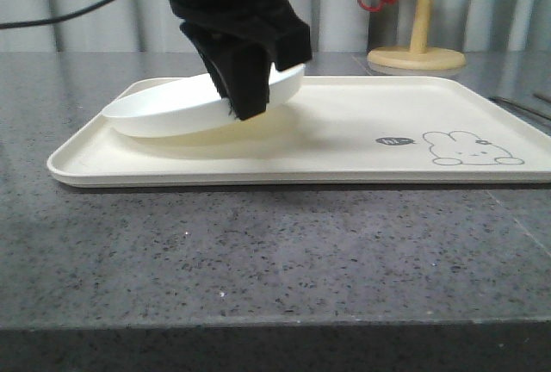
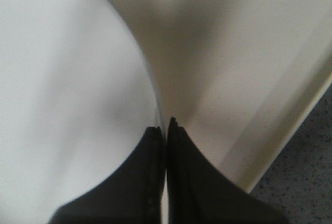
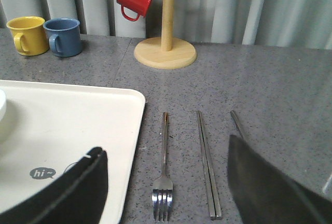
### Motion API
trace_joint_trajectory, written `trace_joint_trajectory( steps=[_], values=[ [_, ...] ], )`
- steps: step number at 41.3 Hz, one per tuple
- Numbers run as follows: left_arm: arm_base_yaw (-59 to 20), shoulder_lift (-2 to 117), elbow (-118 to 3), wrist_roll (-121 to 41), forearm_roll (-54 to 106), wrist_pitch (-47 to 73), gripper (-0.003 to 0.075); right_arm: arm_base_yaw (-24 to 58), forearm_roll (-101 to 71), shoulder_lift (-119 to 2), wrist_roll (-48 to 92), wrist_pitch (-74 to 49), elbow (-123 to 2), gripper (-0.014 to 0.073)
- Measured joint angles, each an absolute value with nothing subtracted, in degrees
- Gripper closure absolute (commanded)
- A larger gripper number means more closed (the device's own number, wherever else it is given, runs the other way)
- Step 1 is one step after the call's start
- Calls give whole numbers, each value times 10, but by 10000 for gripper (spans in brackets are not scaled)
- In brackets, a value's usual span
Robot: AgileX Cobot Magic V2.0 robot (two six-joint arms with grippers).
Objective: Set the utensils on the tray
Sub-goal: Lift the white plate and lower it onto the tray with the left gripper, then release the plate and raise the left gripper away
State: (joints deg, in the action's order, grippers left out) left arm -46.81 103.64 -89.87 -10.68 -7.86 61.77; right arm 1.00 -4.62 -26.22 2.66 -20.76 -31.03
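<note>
The tray (image 1: 344,144) lies flat on the grey table (image 1: 258,251), its long side running across in front of me and the rabbit drawing at its right end. My left gripper (image 1: 250,112) has its fingers (image 2: 192,172) pressed together on the rim of the plate (image 1: 172,109), which I hold tilted over the left part of the tray: its left edge looks down on or very near the tray floor, its right edge is raised. I judge the plate nearly placed but not released.

The rest is undone. Just beside the tray's right edge, on the bare table, the chopsticks (image 3: 207,167) and the fork (image 3: 163,172) lie side by side, long axes running away from me, the fork's tines pointing toward me. A third metal handle (image 3: 237,123) is partly hidden, perhaps the spoon. My right gripper (image 3: 166,182) hangs over them, fingers spread wide and empty
</note>
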Motion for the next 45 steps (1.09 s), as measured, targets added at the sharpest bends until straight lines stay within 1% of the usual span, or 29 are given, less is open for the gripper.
trace_joint_trajectory(
  steps=[3,5,11,13,15,20,24,27,34,45],
  values=[
    [-468,1046,-899,-107,-74,618,701,10,-46,-262,27,-208,-310,76],
    [-468,1051,-899,-107,-70,618,646,10,-46,-262,27,-208,-310,76],
    [-468,1056,-900,-107,-56,619,435,10,-47,-262,27,-208,-310,76],
    [-468,1056,-909,-107,-53,625,384,10,-47,-262,27,-208,-310,76],
    [-468,1056,-921,-106,-52,632,370,10,-47,-262,27,-208,-310,76],
    [-468,1052,-960,-98,-51,648,398,10,-47,-262,27,-208,-310,76],
    [-465,1039,-995,-93,-51,652,453,10,-47,-262,27,-208,-310,76],
    [-452,1027,-1015,-92,-49,660,523,10,-47,-262,27,-208,-310,76],
    [-388,995,-1028,-92,-48,700,740,10,-48,-262,27,-208,-310,76],
    [-264,937,-1005,-80,-48,714,739,10,-48,-262,27,-208,-310,76]
  ],
)
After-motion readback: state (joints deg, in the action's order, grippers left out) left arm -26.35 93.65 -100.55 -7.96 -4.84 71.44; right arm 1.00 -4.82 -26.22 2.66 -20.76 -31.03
